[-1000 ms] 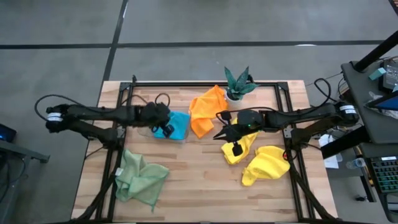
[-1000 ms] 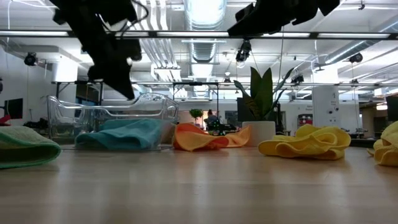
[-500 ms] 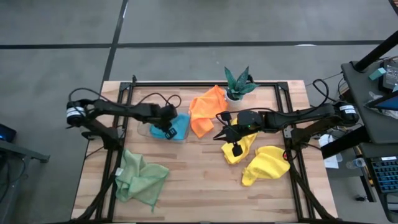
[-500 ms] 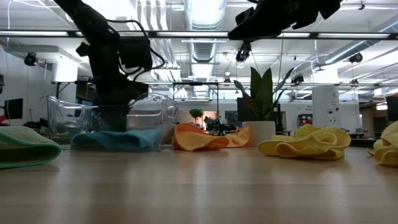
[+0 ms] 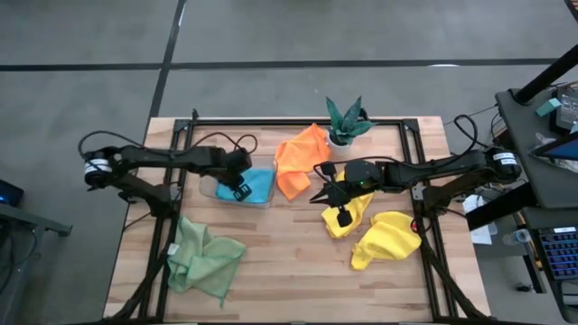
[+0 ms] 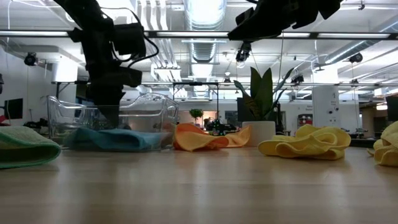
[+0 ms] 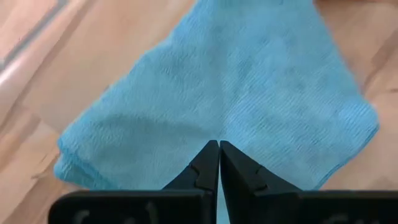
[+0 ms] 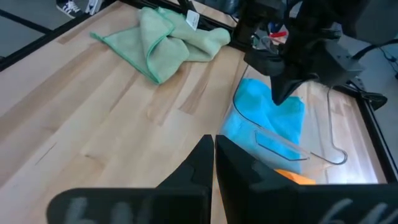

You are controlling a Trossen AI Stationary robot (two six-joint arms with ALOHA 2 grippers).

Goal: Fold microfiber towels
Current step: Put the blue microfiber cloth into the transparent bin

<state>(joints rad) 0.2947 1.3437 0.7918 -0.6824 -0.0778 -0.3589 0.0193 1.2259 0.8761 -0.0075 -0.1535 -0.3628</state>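
blue towel (image 5: 256, 184): soft ribbed microfiber, folded flat-ish, lying in the clear tray at the far left of the table
tray (image 5: 209, 185): shallow clear plastic with rounded walls, you can see the wood right through it
left gripper (image 5: 240, 190): jaws clenched tight, tip down on the blue towel, not clearly pinching any of it
right gripper (image 5: 344, 216): jaws clenched too, holding nothing, hanging over 1 of the yellow towels
yellow towels (image 5: 388, 239): 2 crumpled lumps on the right side, just beside each other
orange towel (image 5: 296, 161): rumpled, far middle, next to the tray
green towel (image 5: 204, 257): pale, bunched up at the near left
plant (image 5: 344, 120): stiff teal leaves in a small white pot, far edge
table (image 5: 289, 271): pale wood planks
change: the left arm has pulled back left a bit since 0.5 s ago, and the blue towel looks flatter in the tray; the right arm hasn't budged
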